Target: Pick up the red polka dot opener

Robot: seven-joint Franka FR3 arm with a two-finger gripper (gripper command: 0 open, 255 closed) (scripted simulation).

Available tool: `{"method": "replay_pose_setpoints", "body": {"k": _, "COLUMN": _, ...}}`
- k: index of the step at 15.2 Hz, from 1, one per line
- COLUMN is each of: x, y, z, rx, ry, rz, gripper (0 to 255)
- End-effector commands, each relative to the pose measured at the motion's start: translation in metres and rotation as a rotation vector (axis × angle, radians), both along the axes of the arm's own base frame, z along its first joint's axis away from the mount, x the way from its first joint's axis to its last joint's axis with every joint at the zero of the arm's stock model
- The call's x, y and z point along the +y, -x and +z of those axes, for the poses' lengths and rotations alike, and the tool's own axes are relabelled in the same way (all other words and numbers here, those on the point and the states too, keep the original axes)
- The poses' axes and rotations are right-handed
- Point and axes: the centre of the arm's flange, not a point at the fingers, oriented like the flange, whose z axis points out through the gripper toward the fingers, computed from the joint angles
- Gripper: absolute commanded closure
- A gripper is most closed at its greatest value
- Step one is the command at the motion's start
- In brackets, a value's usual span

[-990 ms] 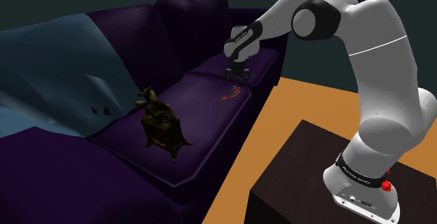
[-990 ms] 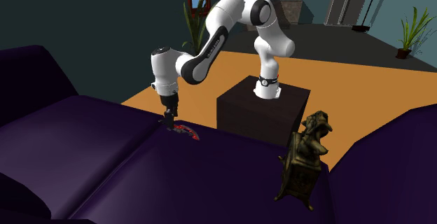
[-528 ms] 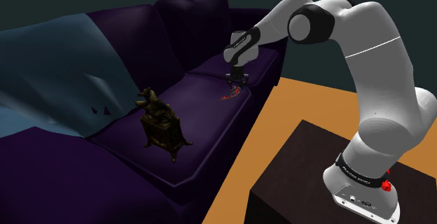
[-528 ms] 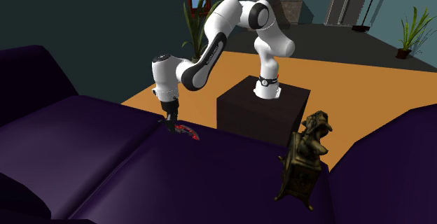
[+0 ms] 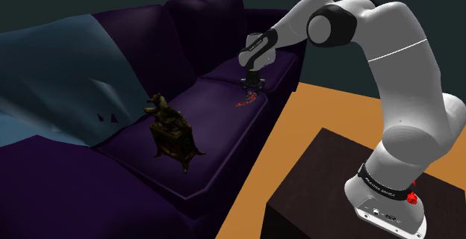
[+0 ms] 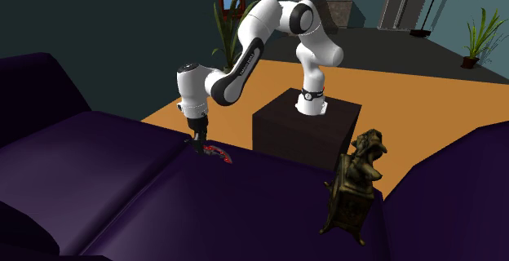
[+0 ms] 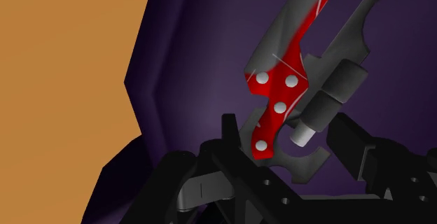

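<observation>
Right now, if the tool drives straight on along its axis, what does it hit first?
Likely the red polka dot opener: its near end lies just ahead of the tool, between its open fingers. The purple sofa cushion is right beneath it. The exact gap is hard to judge.

1. dark purple sofa (image 5: 213, 172) carries everything.
2. red dotted opener (image 5: 244, 100) lies flat on one seat cushion.
3. dark statuette (image 5: 172, 129) stands on the same cushion.
4. blue blanket (image 5: 52, 73) drapes over its back.
</observation>
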Motion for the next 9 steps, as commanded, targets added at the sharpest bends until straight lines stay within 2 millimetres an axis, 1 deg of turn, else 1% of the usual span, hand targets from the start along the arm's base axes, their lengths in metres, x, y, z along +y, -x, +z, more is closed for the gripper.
{"method": "replay_pose_setpoints", "body": {"k": 1, "x": 0.001, "y": 0.000, "z": -0.002, "rx": 0.001, "ry": -0.001, "rz": 0.000, "gripper": 255}}
{"method": "replay_pose_setpoints", "body": {"k": 9, "x": 0.001, "y": 0.000, "z": 0.041, "rx": 0.001, "ry": -0.001, "rz": 0.000, "gripper": 255}}
